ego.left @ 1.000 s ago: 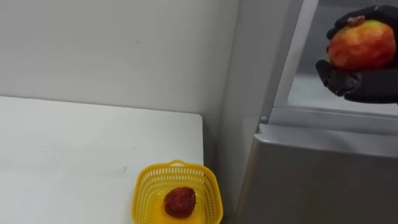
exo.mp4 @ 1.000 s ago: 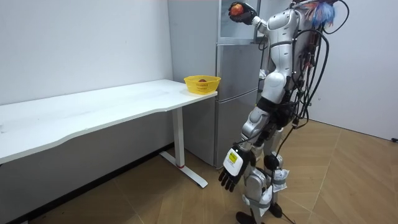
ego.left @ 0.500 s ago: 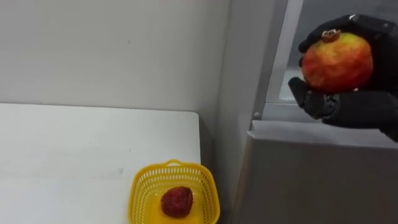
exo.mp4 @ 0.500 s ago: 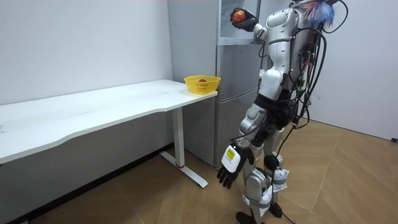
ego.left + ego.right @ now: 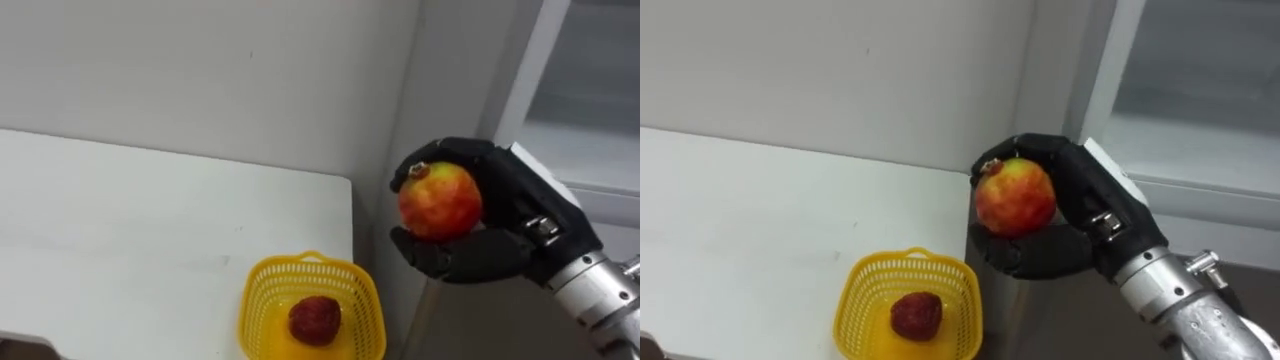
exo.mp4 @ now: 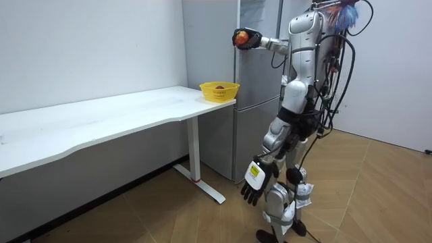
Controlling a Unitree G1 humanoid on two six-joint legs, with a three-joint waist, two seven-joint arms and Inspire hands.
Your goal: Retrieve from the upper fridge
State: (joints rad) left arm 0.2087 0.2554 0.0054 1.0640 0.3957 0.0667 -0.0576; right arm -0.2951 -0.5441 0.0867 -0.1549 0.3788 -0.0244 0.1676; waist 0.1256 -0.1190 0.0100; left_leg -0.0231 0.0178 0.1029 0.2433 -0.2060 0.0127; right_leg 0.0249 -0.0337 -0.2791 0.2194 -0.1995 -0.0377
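Pomegranate (image 5: pixel 440 200), centre right: cupped in the right robot hand (image 5: pixel 505 245), fingers curled round it. Likely firm, smooth-skinned and fairly heavy, best gripped round its widest girth. Lower centre, yellow basket (image 5: pixel 258 290) with red fruit (image 5: pixel 315 320) on white surface (image 5: pixel 120 230); fridge (image 5: pixel 600 120) upper right.

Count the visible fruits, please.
2. A red-yellow fruit in the right hand by the fridge; a dark red fruit in the yellow basket on the table. The fridge may hide more.

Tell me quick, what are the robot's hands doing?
Right hand: closed around the red-yellow fruit.
Left hand: open, holding nothing, hanging by its leg.
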